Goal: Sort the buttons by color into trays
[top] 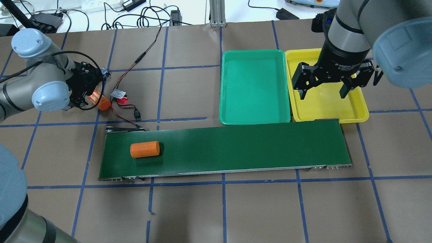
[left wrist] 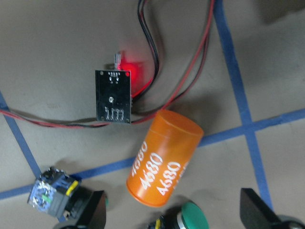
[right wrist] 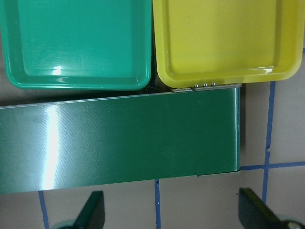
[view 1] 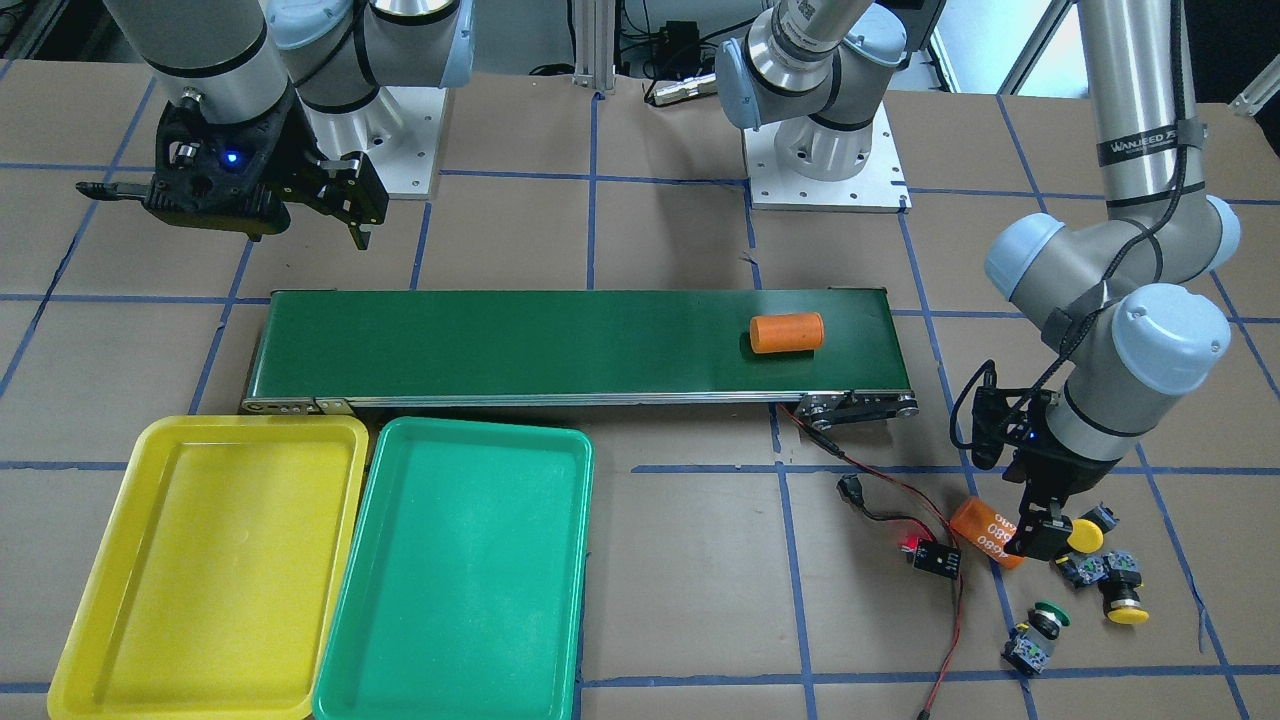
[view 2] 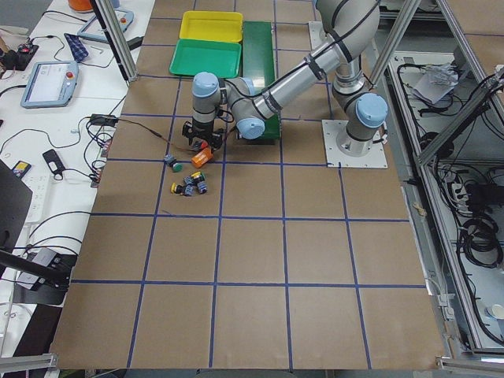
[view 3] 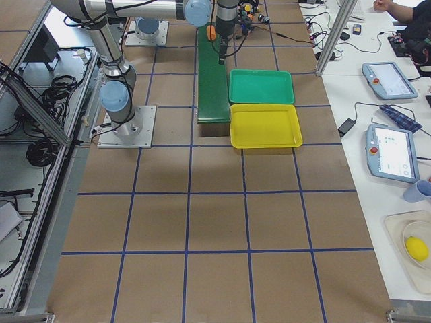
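Taped table, conveyor belt, yellow tray, green tray, buttons, orange cylinder, possibly sensor board

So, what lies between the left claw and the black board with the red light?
The orange 4680 cylinder, on its side; the front-facing view shows it between the left claw and the board.

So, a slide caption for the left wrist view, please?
Open left gripper over orange 4680 cylinder, green button, second button, lit circuit board.

Brown table top, blue tape grid. White bench at left edge: cables, pendant. Aluminium post upper left.
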{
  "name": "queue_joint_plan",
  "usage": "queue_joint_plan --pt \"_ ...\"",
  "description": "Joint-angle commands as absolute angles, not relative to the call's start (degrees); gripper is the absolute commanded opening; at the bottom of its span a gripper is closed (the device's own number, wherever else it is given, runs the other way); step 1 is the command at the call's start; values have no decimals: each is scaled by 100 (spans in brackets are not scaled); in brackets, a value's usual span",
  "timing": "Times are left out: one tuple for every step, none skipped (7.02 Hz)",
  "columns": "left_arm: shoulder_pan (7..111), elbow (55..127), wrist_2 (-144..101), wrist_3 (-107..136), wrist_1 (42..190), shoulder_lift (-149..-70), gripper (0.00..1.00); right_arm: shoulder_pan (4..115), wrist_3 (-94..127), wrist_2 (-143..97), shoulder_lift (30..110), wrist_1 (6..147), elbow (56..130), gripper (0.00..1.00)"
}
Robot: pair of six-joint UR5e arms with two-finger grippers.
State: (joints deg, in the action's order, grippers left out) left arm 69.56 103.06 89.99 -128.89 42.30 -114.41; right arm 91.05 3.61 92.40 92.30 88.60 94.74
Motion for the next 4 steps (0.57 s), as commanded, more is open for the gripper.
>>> queue_joint_plan --pt "6812 10345 8650 -12911 4078 -11636 100 9114 360 9229 9237 8859 9475 100" --pt "6812 10380 8657 -12868 4087 -11654 100 9114 360 9211 9229 8859 9475 100" --pt "6812 10458 8657 -12850 3982 -11672 100 9114 369 9220 9237 8859 9475 100" --pt "6812 10529 8649 -12876 3703 -11707 100 9114 369 9220 9237 8859 9475 100"
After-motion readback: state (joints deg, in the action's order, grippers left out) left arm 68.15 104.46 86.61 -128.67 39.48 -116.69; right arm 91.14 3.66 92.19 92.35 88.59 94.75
